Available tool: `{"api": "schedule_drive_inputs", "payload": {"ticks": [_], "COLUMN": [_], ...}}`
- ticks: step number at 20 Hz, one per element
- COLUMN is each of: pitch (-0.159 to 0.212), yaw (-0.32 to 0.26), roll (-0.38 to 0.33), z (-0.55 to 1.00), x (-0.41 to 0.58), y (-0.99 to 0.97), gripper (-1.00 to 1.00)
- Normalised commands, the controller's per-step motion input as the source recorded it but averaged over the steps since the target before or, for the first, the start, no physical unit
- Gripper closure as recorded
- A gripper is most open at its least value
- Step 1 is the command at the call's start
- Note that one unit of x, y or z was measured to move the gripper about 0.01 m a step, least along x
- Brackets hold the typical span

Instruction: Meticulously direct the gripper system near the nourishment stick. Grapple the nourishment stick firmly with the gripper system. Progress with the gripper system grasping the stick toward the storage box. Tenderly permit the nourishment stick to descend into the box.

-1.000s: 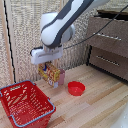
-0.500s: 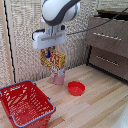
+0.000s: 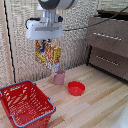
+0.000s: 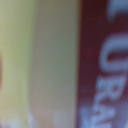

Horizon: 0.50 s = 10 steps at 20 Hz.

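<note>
My white gripper is shut on the yellow-orange food packet, which hangs from it high above the wooden table. The fingers are hidden behind the gripper body and the packet's top. The packet hangs above and just to the exterior view's left of the pink mug. The red mesh basket with a grey-blue rim stands on the table at the exterior view's lower left, below and to the left of the packet. The wrist view is filled by the packet's blurred yellow and dark red print.
A pink mug stands on the table under the packet. A small red round bowl lies to its right in the exterior view. A dark wooden drawer unit stands at the right, a wicker screen behind.
The gripper has risen with the packet, lifting it well off the table and clear of the mug. The basket, mug and bowl have not moved.
</note>
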Motion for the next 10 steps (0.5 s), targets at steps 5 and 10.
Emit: {"api": "schedule_drive_inputs", "payload": {"ticks": [5, 10], "pitch": [0.126, 0.136], "yaw": [-0.046, -0.025], "roll": [-0.020, -0.038], "z": [-0.02, -0.11], "x": [0.000, 0.000], "y": [0.88, 0.94], "gripper": [1.00, 1.00]}}
